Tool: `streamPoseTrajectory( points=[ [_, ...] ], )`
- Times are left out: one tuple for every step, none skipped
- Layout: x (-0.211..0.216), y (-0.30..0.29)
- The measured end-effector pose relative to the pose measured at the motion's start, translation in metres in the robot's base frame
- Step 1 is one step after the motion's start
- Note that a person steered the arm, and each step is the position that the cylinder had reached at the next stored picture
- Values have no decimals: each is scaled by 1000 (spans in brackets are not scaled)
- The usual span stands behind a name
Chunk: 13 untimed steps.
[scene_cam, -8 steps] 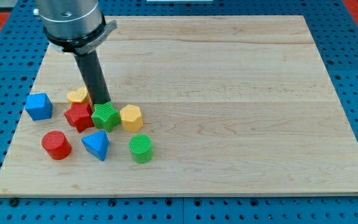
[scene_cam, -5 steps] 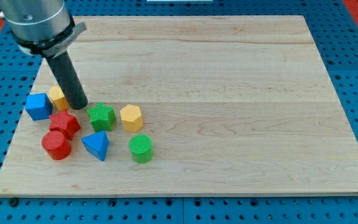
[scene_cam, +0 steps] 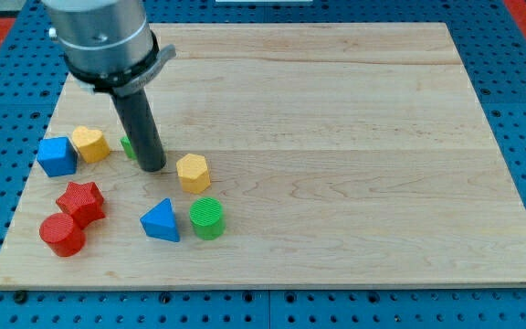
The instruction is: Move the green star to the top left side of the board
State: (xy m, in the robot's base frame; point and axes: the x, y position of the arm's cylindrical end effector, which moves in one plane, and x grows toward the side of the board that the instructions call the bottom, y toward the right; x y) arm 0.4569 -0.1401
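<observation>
Green ridged plastic star (scene_cam: 129, 146) mostly hidden behind dark rod, left-centre on wooden surface (scene_cam: 336, 110); my tip (scene_cam: 152, 168) set at its lower right for up-left push; no gripper fitted

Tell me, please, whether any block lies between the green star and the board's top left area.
Nothing visible does. The green star shows only as a sliver behind the rod, with my tip right beside it. The nearest block, the yellow heart, sits to the view's left, not toward the top.
</observation>
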Motion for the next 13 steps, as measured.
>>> streamPoseTrajectory(
  points=[
    [-11, -2],
    [-12, -2],
    [-14, -2],
    [3, -2],
    [11, -23],
    [9, -61],
    [-7, -75],
    [-27, -77],
    [-39, -67],
    [-36, -30],
    [-38, -12],
    [-29, -28],
    [-21, 8]
  ],
)
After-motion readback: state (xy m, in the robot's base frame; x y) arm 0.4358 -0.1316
